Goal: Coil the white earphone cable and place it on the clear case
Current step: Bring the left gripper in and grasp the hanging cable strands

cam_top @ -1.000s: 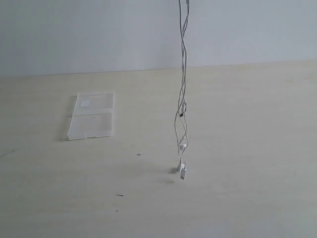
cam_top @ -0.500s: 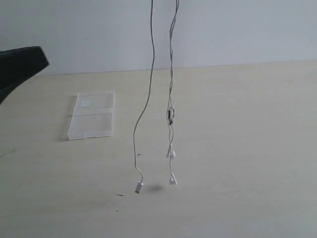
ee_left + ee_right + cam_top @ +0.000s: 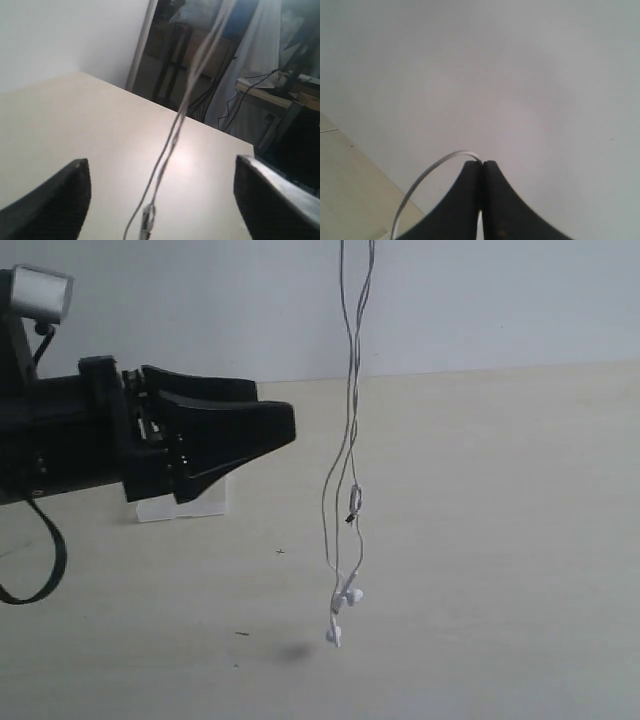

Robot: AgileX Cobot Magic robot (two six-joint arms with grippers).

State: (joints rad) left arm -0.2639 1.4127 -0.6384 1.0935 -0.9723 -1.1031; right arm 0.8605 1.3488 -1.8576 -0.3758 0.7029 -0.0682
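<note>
The white earphone cable hangs down from above the exterior view's top edge, clear of the table. Its inline remote sits low on it and the earbuds dangle at the bottom. My right gripper is shut on the cable and is out of the exterior view. My left gripper is open, level with the cable and just left of it. In the left wrist view the cable and remote hang between its wide-apart fingers. The clear case is mostly hidden behind the left gripper.
The pale wooden table runs back to a plain wall. A black robot cable loops under the left arm. Beyond the table's far edge in the left wrist view stand dark furniture and draped cloth.
My left arm has come in from the left and now covers most of the clear case. The two cable strands have swung back together, and the earbuds now hang lower in the view.
</note>
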